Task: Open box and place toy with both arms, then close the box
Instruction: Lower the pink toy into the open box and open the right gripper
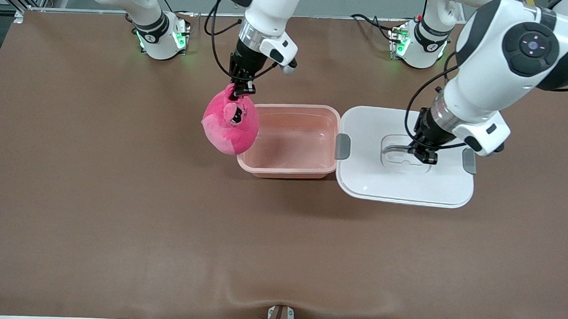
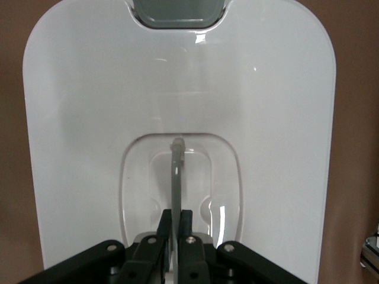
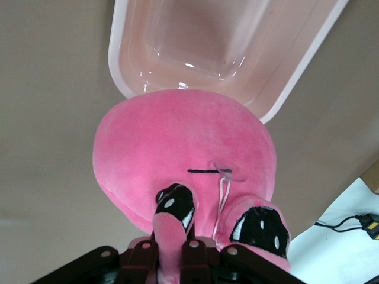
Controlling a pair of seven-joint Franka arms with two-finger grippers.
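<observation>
The pink box [image 1: 291, 167] stands open and empty in the middle of the table. Its white lid [image 1: 388, 183] is held in the air beside it, toward the left arm's end. My left gripper [image 1: 422, 155] is shut on the lid's grey handle [image 2: 176, 171], which stands up from the central recess. My right gripper [image 1: 241, 88] is shut on one stalk eye of the pink toy [image 1: 230, 123] and holds it in the air over the box's edge at the right arm's end. In the right wrist view the toy [image 3: 177, 154] hangs just above the box rim [image 3: 121, 83].
Grey clips sit on the lid's two short ends, one [image 1: 342, 146] toward the box, one [image 1: 469, 161] at the outer end. The brown table [image 1: 119, 210] spreads wide around the box. The arm bases stand along the table's edge farthest from the front camera.
</observation>
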